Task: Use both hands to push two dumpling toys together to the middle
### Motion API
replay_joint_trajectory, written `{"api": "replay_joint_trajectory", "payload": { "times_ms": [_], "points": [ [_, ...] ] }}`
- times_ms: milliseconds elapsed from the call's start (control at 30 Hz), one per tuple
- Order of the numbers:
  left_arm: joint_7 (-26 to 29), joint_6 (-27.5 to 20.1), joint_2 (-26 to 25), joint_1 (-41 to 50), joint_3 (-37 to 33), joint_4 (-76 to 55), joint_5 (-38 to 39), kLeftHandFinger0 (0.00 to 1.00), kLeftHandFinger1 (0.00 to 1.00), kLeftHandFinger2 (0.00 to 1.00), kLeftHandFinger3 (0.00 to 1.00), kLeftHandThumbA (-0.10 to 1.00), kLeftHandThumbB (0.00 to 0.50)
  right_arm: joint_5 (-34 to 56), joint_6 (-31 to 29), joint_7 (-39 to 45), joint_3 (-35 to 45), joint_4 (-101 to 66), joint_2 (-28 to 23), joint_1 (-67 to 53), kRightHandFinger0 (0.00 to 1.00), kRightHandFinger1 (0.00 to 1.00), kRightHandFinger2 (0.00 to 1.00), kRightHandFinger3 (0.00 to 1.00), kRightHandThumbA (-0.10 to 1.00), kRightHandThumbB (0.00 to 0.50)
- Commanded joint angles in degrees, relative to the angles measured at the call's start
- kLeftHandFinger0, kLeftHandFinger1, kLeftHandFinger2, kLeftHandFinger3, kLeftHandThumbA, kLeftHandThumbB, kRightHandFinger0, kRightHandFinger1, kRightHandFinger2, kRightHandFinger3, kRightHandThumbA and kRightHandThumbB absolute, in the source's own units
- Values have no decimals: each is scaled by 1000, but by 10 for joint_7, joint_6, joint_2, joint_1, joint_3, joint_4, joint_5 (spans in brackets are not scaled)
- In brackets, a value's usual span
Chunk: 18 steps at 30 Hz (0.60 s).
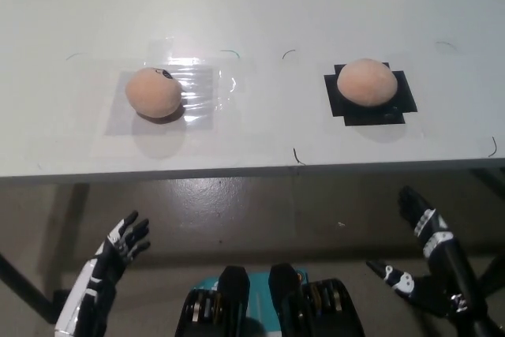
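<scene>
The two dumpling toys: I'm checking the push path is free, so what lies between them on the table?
In the head view, nothing solid: bare white table separates the left dumpling toy and right dumpling toy.

— What sort of place is this?
— A lab or test room, it seems: a plain white table (252,5) with a black tape marker (371,99) and a clear taped patch (201,84), over bare grey floor (260,211).

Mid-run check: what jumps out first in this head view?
Two peach dumpling toys sit apart on the white table: the left dumpling on a clear shiny sheet, the right dumpling on a black patch. Below the table edge, the white left hand and black right hand hang open, touching nothing.
</scene>
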<state>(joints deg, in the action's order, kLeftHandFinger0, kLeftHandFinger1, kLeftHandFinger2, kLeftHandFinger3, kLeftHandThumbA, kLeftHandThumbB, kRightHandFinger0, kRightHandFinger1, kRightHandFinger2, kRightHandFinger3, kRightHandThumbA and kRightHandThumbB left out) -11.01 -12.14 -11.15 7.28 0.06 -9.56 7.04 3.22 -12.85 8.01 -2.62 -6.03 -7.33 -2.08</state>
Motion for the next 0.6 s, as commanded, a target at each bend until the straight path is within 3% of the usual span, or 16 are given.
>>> {"api": "replay_joint_trajectory", "payload": {
  "times_ms": [0, 100, 233, 300, 367, 467, 567],
  "points": [
    [0, -21, -10, -30, 13, -40, 11, 1000, 1000, 1000, 1000, 1000, 213, 23, -45, 3, 20, -17, -13, 42, 1000, 1000, 1000, 1000, 1000, 298],
    [10, -13, -17, -60, 26, -49, -3, 1000, 1000, 1000, 1000, 1000, 247, 29, -36, 4, 30, -22, -20, 63, 1000, 1000, 1000, 1000, 1000, 270],
    [8, 9, -30, -109, 41, -55, 0, 1000, 1000, 1000, 1000, 1000, 245, 22, -10, -8, 48, -27, -27, 102, 1000, 1000, 1000, 1000, 1000, 259],
    [13, 17, -33, -151, 47, -47, -2, 1000, 1000, 1000, 1000, 1000, 220, 27, -3, -9, 58, -16, -33, 135, 1000, 1000, 1000, 1000, 1000, 213],
    [17, 23, -34, -177, 50, -39, -8, 1000, 1000, 1000, 1000, 1000, 231, 24, 0, -13, 65, -7, -32, 155, 1000, 1000, 1000, 1000, 1000, 193],
    [12, 18, -42, -221, 53, -4, -11, 1000, 1000, 1000, 1000, 1000, 251, 33, 11, -14, 77, 22, -37, 195, 1000, 1000, 1000, 1000, 1000, 220],
    [7, 27, -50, -263, 55, 28, -9, 1000, 1000, 1000, 1000, 1000, 233, 29, 20, -20, 87, 59, -38, 238, 1000, 1000, 1000, 1000, 1000, 243]
  ]
}}
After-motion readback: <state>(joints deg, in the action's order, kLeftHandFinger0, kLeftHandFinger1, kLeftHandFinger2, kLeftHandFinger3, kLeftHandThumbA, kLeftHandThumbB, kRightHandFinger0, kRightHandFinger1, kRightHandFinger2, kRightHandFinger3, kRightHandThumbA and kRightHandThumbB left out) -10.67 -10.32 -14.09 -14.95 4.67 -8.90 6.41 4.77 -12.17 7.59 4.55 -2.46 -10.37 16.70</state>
